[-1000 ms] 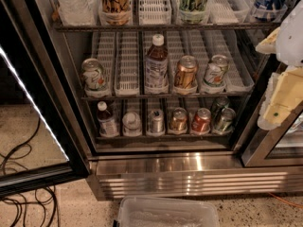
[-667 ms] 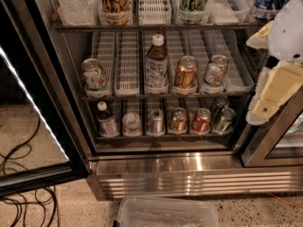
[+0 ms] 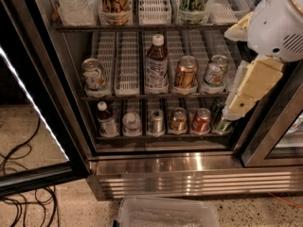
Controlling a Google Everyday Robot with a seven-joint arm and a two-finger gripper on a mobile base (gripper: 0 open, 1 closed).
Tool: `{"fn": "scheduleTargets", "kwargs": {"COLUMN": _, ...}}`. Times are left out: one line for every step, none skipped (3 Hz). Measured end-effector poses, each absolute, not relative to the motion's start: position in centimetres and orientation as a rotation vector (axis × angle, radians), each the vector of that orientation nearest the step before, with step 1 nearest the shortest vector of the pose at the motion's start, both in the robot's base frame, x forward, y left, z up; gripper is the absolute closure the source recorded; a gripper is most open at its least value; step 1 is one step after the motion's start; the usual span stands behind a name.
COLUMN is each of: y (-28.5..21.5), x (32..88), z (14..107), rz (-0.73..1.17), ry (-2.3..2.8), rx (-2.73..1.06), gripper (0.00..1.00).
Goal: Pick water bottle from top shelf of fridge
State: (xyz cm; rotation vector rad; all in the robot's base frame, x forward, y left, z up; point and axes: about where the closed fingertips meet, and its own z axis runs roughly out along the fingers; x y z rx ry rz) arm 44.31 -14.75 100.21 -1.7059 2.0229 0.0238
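Hand (image 3: 246,84) hung at the right side of the fridge (image 3: 189,174), well apart from the water bottle (image 3: 75,4) on the top shelf (image 3: 142,27) (gripping or loose, I could not tell).

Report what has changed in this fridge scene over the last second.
The white-and-cream gripper has swung left from the right edge and now hangs before the right end of the lower racks. Nothing was grasped or released. The clear ribbed water bottle stays at the left of the top wire shelf. The cans and the brown drink bottle in the steel-based fridge have not shifted.
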Motion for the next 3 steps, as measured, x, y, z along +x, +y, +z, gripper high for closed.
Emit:
{"fn": "scheduleTargets", "kwargs": {"y": -13.7, "x": 44.1, "z": 100.9, "rz": 0.037, "ry": 1.989, "rx": -1.688, "gripper": 0.0}}
{"fn": "scheduleTargets", "kwargs": {"y": -9.8, "x": 44.0, "z": 102.5, "rz": 0.097, "ry": 1.894, "rx": -1.656, "gripper": 0.0}}
{"fn": "scheduleTargets", "kwargs": {"y": -5.2, "x": 44.4, "z": 104.4, "rz": 0.156, "ry": 1.79, "rx": -1.644, "gripper": 0.0}}
